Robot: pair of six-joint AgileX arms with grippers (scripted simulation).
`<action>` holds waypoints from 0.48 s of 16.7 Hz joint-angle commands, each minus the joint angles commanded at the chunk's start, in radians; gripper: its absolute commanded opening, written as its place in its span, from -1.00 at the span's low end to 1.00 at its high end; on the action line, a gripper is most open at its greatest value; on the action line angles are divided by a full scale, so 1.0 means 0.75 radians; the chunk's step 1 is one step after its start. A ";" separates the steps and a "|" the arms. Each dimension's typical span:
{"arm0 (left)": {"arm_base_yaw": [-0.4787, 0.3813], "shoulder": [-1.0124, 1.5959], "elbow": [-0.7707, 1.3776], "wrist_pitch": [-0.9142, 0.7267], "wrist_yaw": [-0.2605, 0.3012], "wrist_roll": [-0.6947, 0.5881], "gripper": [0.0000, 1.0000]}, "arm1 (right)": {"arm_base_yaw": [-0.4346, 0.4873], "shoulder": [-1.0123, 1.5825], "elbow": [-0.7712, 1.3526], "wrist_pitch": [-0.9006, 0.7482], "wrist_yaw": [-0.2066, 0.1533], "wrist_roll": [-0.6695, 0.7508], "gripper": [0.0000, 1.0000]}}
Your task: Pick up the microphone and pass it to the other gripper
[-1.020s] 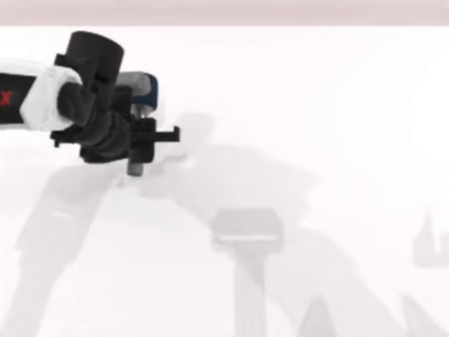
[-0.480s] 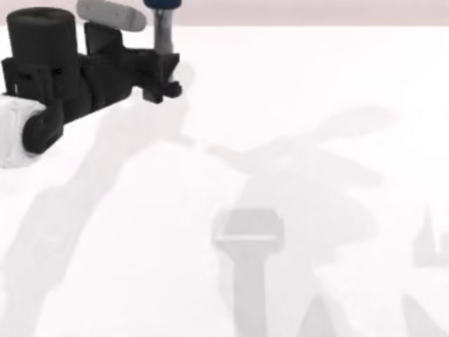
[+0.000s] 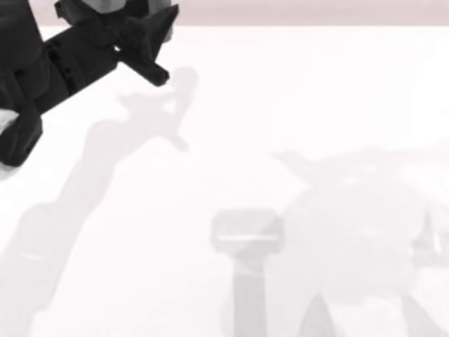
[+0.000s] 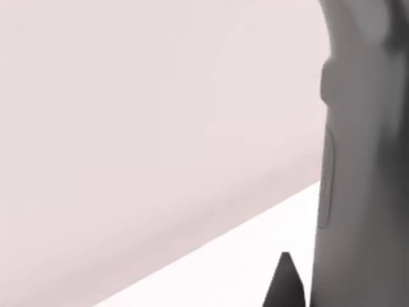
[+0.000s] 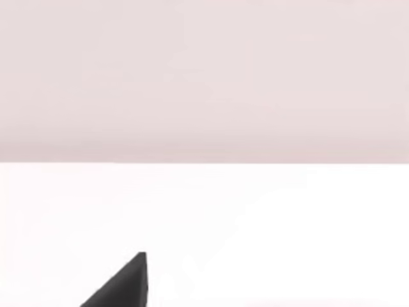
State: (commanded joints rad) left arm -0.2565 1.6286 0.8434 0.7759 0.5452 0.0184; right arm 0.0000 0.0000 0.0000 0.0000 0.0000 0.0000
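The left gripper (image 3: 151,35) sits high at the far-left corner of the top view, its black body running off the left and top edges, so only part of the arm shows. Its dark pointed fingers (image 3: 158,24) reach toward the far edge of the white surface (image 3: 295,105), where the pale surface meets a pinkish wall band.

In the left wrist view the microphone (image 4: 361,160) fills the side of the picture as one wide grey handle, standing about upright right beside a black fingertip (image 4: 284,284). The fingers appear closed on that handle, holding it off the surface. Its head cannot be seen in any view.

The right gripper (image 5: 121,284) shows only as one black fingertip in the right wrist view, over bare surface facing the wall; whether its fingers are open or closed cannot be told. The right arm itself is outside the top view.

Open room is wide: the whole middle and right of the surface carry only soft grey shadows. Count: one microphone, two grippers, one of them in the top view.
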 joint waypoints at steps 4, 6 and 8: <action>-0.011 0.005 0.006 -0.001 -0.007 0.000 -1.00 | 0.000 0.000 0.000 0.000 0.000 0.000 1.00; -0.060 0.002 -0.005 0.014 -0.057 -0.001 -1.00 | 0.000 0.000 0.000 0.000 0.000 0.000 1.00; -0.152 -0.009 -0.030 0.038 -0.156 -0.002 -1.00 | 0.000 0.000 0.000 0.000 0.000 0.000 1.00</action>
State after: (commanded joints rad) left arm -0.3704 1.6215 0.8212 0.8042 0.4279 0.0173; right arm 0.0000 0.0000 0.0000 0.0000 0.0000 0.0000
